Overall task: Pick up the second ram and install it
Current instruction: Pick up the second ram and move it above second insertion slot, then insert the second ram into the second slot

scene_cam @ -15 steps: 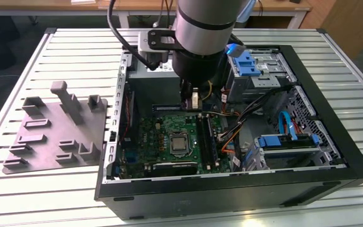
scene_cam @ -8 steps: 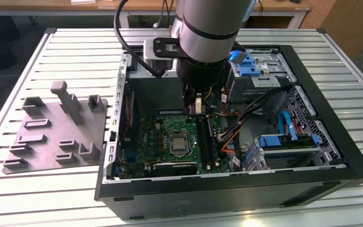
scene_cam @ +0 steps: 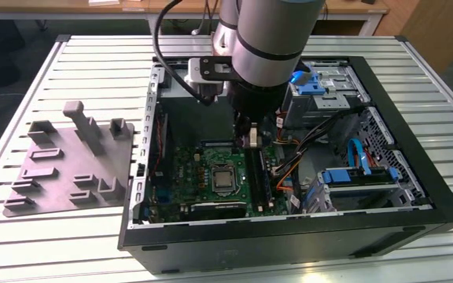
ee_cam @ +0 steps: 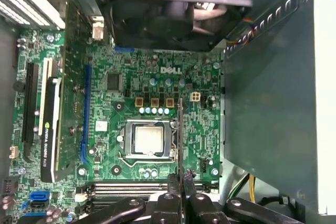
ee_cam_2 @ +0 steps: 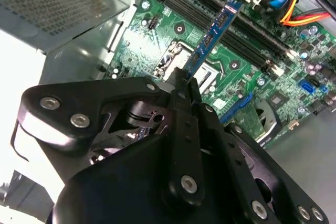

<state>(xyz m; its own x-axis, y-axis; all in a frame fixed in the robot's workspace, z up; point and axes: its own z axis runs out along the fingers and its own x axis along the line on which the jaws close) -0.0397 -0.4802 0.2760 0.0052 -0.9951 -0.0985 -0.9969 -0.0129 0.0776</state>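
Pinching the second ram (ee_cam_2: 212, 38) in the gripper (ee_cam_2: 185, 80), fingertips pressed flat against its two faces. Looks like the carry-to-slot stage of the install: picked up, not yet seated, held clear above the motherboard (ee_cam: 205, 129) close to the processor socket (ee_cam: 149, 140) (edge-on, little more than a thin dark line in the first wrist view). Seating would call, in all likelihood, for squaring the stick's lower edge over a free one of the long black memory slots (ee_cam: 121, 187), lying lengthwise along it and level before any downward press.

Reaching down from above into the open computer case (scene_cam: 289, 242), wrist close to vertical in the exterior view. Tool end low over the board, just to the exterior view's right of the socket. Well apart from the grey fixture plate (scene_cam: 69, 165) lying outside the case at the exterior view's left.
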